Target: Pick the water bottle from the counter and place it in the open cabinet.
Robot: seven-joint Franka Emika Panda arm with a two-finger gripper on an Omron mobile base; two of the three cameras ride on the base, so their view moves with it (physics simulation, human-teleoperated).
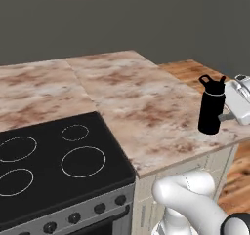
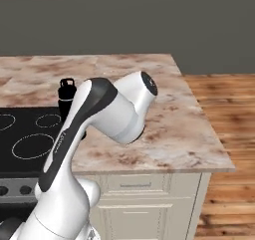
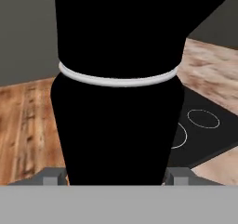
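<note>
Water bottle (image 1: 212,108), matte black and cylindrical, is off the marbled counter (image 1: 141,102), between the fingers (image 3: 52,175).

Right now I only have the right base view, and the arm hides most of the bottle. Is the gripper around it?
Observer: Yes. In the hand view the gripper has its fingertips on either side of the water bottle, low on its body. I cannot tell if they touch.
Operator: Bottle lifted yet?
Observer: Yes. The left base view shows it upright in the gripper, off the counter.
Operator: Anything close to it?
Observer: The stovetop lies well to its left.
</note>
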